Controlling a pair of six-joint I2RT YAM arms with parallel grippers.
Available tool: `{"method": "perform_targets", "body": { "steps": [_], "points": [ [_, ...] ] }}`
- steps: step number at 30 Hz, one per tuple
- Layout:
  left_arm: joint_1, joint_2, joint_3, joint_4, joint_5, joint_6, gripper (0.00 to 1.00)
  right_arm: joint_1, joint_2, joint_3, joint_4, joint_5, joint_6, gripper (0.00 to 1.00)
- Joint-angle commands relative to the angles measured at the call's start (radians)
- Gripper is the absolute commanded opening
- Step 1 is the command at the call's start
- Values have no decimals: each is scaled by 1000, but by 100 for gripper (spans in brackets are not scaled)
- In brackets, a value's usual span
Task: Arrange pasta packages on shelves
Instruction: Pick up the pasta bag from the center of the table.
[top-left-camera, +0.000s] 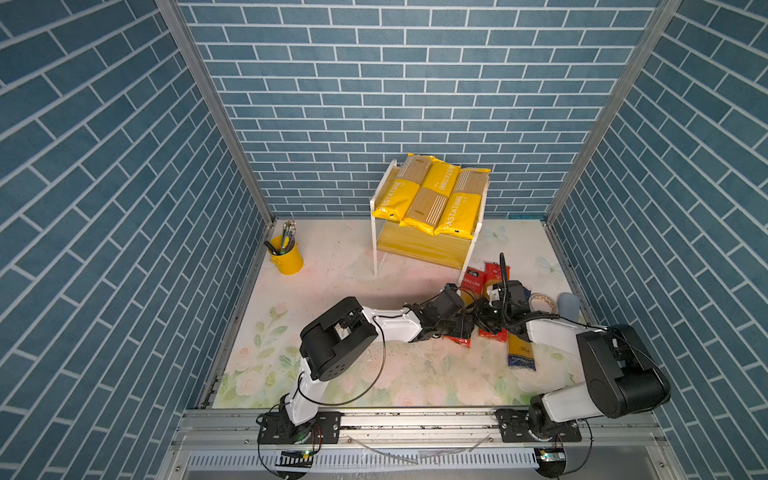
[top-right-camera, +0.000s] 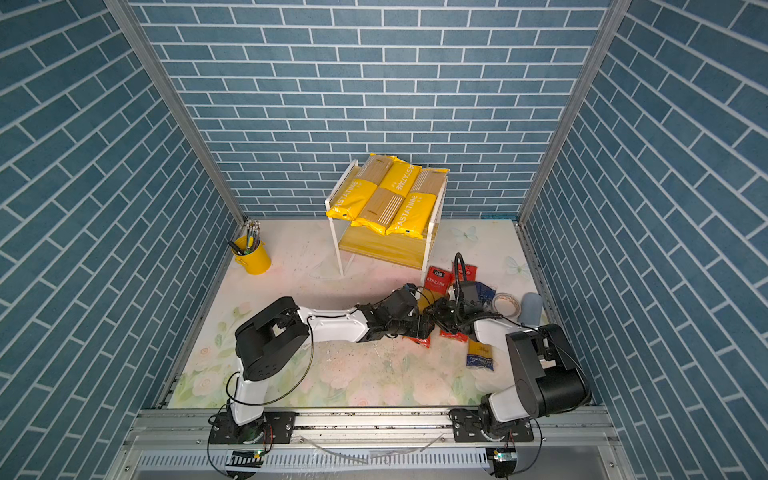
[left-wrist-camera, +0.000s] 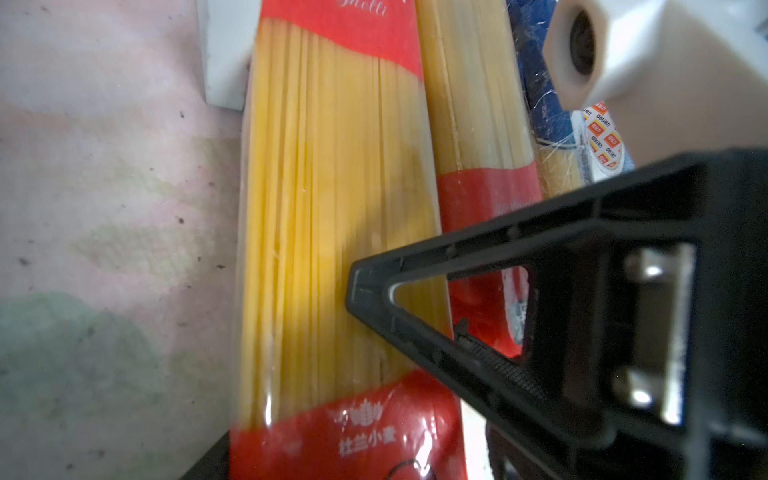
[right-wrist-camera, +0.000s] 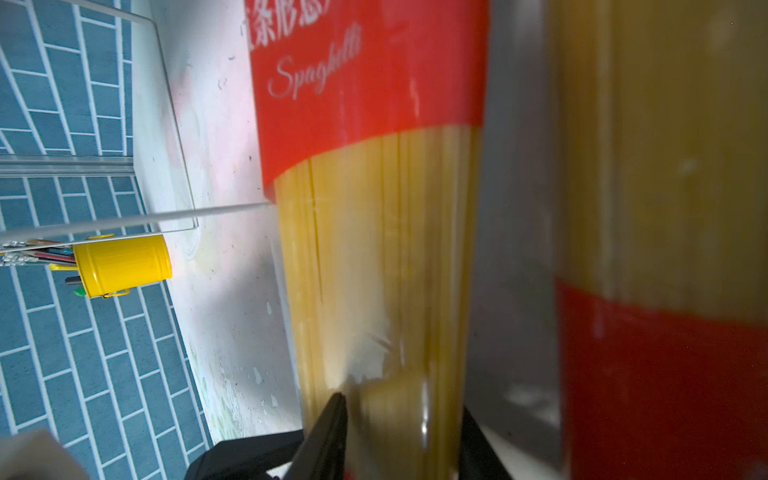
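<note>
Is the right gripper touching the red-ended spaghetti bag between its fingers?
Touching. Right wrist view: the right gripper straddles the red-ended spaghetti bag, wrapper crinkled against a finger.

The yellow pasta bags (top-left-camera: 460, 205) read "PASTATIME". The red-ended pasta bag (right-wrist-camera: 374, 257) carries white script "Spaghetti" on one red end and "杜兰小麦" on the other. The tape roll (left-wrist-camera: 602, 137) bears small "deli" logos.

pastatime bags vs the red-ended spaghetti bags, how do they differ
The PASTATIME bags lie on the rack's top shelf; the red-ended bags lie on the table beside it. The PASTATIME bags are wide, yellow and tan; the red-ended bags are narrower, clear between red ends. Both hold long spaghetti.
</note>
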Motion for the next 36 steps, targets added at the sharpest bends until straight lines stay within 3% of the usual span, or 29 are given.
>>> {"method": "perform_targets", "body": {
  "steps": [1,5,15,30,36],
  "points": [
    [-9,1,1,7,3,-7,84,12,49,-22,117,-77,14,35],
    [-14,-14,-5,8,-7,-10,84,11,97,-28,161,-83,38,29],
    [-19,-75,-22,-10,-28,5,84,11,55,-28,146,-63,55,1],
    [14,-405,-261,-3,-70,10,87,12,-206,-104,74,-76,124,0],
    [49,-476,-308,-20,-55,11,88,14,-334,-53,-138,-84,116,0]
  ]
}}
